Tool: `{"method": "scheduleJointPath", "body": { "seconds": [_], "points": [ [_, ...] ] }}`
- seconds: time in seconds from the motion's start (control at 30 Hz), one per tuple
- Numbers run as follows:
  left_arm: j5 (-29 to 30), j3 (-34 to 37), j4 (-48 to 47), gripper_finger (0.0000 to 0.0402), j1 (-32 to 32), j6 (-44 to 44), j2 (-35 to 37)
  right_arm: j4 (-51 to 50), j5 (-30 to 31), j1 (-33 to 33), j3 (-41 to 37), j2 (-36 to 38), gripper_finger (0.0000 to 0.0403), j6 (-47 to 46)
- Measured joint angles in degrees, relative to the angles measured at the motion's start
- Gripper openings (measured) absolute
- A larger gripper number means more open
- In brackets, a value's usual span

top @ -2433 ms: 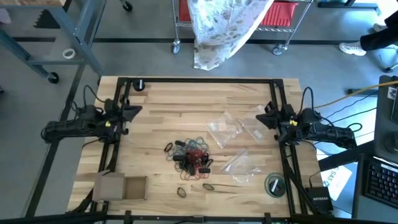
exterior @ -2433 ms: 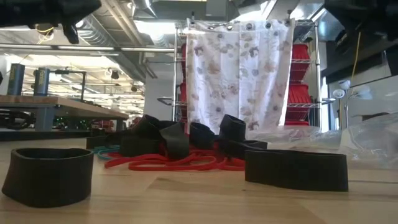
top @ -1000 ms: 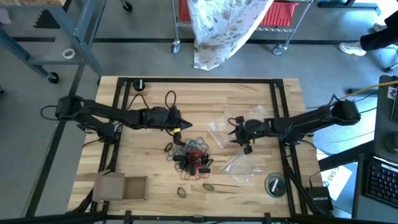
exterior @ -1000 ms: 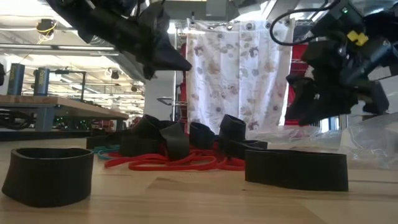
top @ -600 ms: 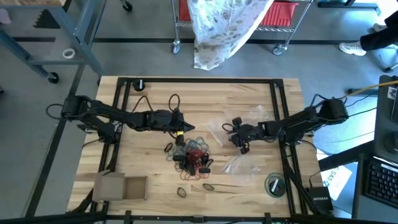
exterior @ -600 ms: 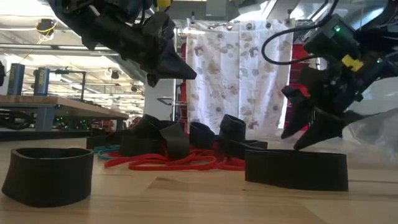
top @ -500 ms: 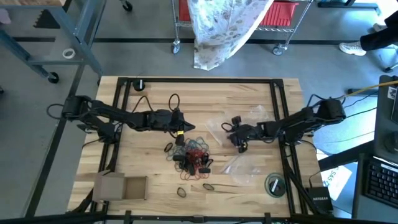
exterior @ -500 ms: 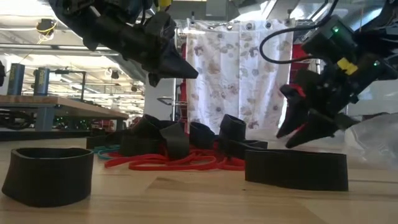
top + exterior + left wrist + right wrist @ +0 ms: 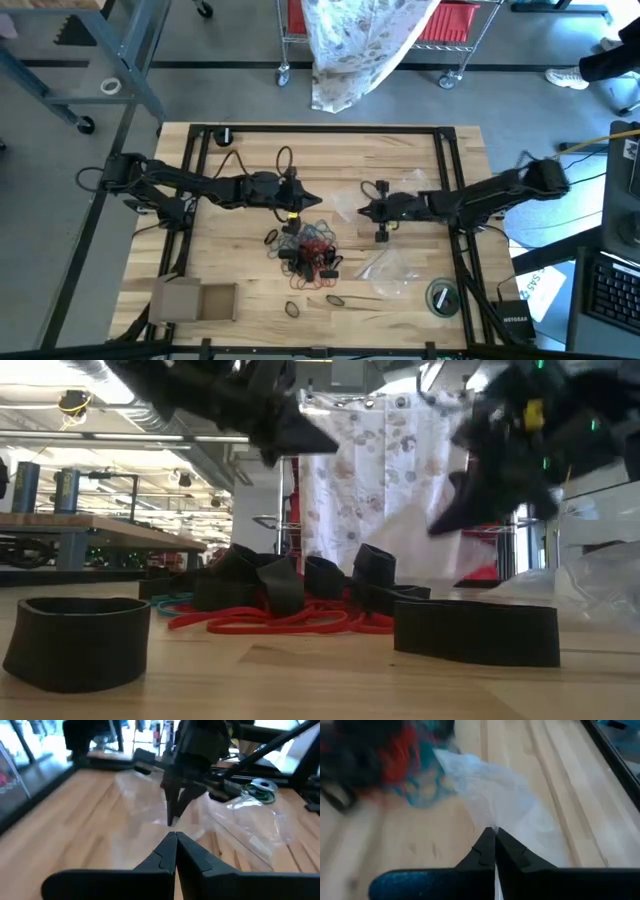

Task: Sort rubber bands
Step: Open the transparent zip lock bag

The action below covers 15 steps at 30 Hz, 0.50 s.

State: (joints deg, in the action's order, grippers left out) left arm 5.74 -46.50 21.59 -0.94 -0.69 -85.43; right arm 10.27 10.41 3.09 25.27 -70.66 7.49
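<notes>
The rubber bands (image 9: 305, 250) lie heaped at the table's middle, red, black and teal; in the low view wide black ones (image 9: 476, 632) stand on edge in front of red loops (image 9: 270, 622). My right gripper (image 9: 362, 212) hangs just right of the heap, shut on a clear plastic bag (image 9: 490, 795). My left gripper (image 9: 318, 200) is shut on nothing, above the heap's far side, its tip (image 9: 176, 837) pointing at the right gripper (image 9: 172, 815). My right gripper pinches an edge of the clear bag (image 9: 493, 826) between its two fingertips, slanting down from the table's right. The bag hangs below the fingers (image 9: 415, 550); whether its lower end still rests on the table, I cannot tell.
A second clear bag (image 9: 390, 265) lies near the right front. A round roll (image 9: 441, 296) sits at the front right, an open cardboard box (image 9: 195, 300) at the front left. Loose bands (image 9: 332, 298) lie before the heap.
My right gripper has shut on the clear bag, having come down and rolled. My left gripper, shut throughout, has come down and shifted a little toward the table's right.
</notes>
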Motion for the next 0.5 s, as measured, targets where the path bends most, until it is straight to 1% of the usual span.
{"method": "scheduleJointPath", "body": {
  "seconds": [0.17, 0.3, 0.37, 0.43, 0.5],
  "points": [
    [0.02, -6.0, -4.78, 0.0, 0.58, 7.26, 0.05, -14.34, -6.89, -3.15, 7.78, 6.4, 0.0, -6.34],
    [0.02, -8.18, -4.17, 0.0, 0.56, 6.91, 0.05, -22.48, -10.15, -5.38, 13.25, 8.98, 0.0, -10.77],
    [0.0, -8.66, -4.43, 0.0003, 0.38, 6.65, 0.05, -24.27, -11.72, -6.37, 15.6, 9.46, 0.0, -13.18],
    [0.06, -8.66, -4.55, 0.0016, 0.3, 6.69, 0.05, -27.13, -13.37, -7.24, 17.25, 9.81, 0.0, -14.41],
    [0.57, -8.67, -4.8, 0.0039, 0.31, 6.2, 0.05, -27.3, -14.56, -8.28, 18.54, 9.65, 0.0, -15.65]
  ]
}}
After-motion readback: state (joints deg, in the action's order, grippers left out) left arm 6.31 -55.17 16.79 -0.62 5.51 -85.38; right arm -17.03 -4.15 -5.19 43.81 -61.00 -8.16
